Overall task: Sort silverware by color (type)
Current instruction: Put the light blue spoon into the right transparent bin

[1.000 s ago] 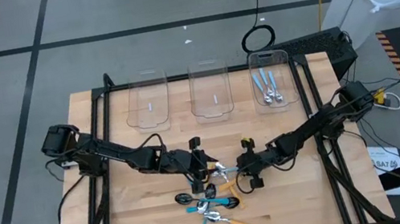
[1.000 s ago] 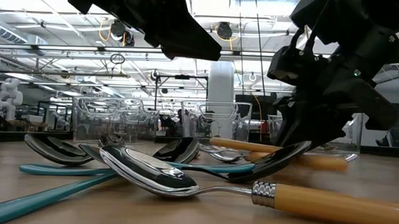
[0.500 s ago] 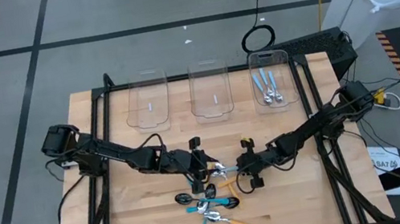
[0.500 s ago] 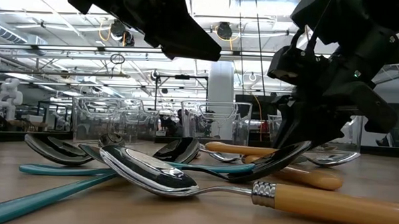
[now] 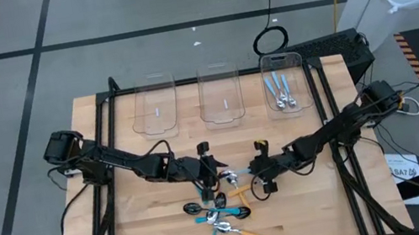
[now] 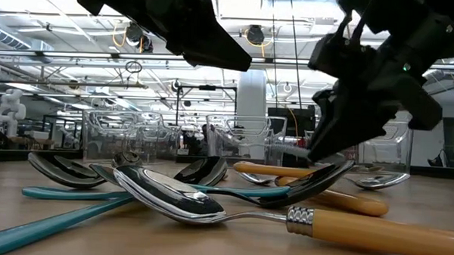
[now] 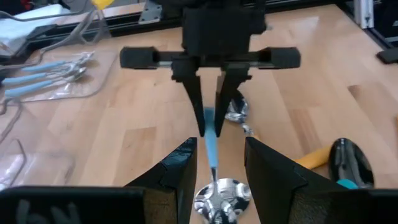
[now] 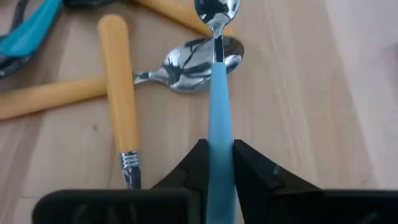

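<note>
Right gripper (image 8: 217, 163) clamped on a light-blue spoon (image 8: 218, 93) by its handle, long axis straight out from the fingertips, silver bowl pointing toward the left gripper (image 7: 214, 165), whose fingers stand apart, empty.

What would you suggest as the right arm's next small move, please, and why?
Probably lift and carry toward the right-hand bin. The right tool is shut on a light-blue spoon, that bin already holds light-blue spoons, and the left tool looks open around the bowl end.

Light-blue-handled spoon (image 8: 219, 118), orange-handled spoons (image 8: 118, 87), pale wood table (image 8: 298, 99)
</note>
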Robot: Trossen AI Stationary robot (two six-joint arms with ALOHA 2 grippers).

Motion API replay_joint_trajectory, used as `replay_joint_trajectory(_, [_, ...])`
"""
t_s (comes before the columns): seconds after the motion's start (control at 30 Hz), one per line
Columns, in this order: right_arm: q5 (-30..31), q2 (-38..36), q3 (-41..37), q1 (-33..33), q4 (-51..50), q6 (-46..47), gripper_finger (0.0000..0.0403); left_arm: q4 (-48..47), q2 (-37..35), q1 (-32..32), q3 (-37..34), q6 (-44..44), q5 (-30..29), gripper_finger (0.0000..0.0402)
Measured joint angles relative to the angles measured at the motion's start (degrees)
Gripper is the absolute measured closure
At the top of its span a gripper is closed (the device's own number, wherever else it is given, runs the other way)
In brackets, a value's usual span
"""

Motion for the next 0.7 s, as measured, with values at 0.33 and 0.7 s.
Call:
replay_joint_trajectory(0.33, [0.9, -1.4, 1.6, 1.2, -3.1, -0.8, 0.0358, -0.1, 0.0, 0.0, 0.0, -2.5, -7.4, 0.0268])
replay_joint_trajectory(0.7, [11.8, -1.4, 15.9, 8.1, -24.2, 1.8, 0.0358, 0.0, 0.0, 0.2, 0.0, -11.3, -5.6, 0.0177])
